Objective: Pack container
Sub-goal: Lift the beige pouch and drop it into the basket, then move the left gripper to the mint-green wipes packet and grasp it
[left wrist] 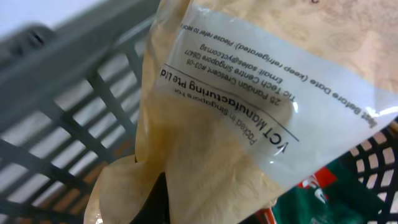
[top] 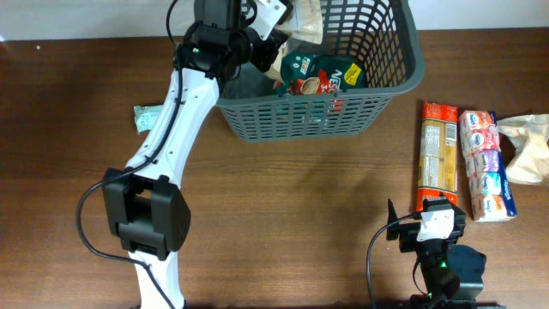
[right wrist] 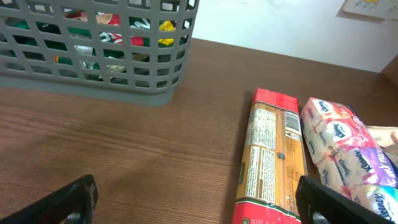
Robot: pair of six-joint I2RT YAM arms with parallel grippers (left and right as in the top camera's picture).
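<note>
The dark grey slotted basket (top: 302, 117) stands at the back middle of the table, and it also shows in the right wrist view (right wrist: 124, 74). A green coffee packet (top: 319, 77) lies inside it. My left gripper (top: 268, 50) is over the basket's left rim, shut on a beige plastic packet (top: 304, 21) with a white label. That packet (left wrist: 249, 106) fills the left wrist view, with the basket wall (left wrist: 68, 106) behind it. My right gripper (top: 433, 225) is open and empty low at the front right; in its wrist view (right wrist: 199, 208) a pasta packet (right wrist: 270, 162) lies ahead between the fingers.
The long orange-red pasta packet (top: 439, 154), a tissue multipack (top: 487, 163) and a beige bag (top: 530, 148) lie in a row at the right. A small green packet (top: 146, 118) lies left of my left arm. The tissue pack (right wrist: 342, 140) is right of the pasta.
</note>
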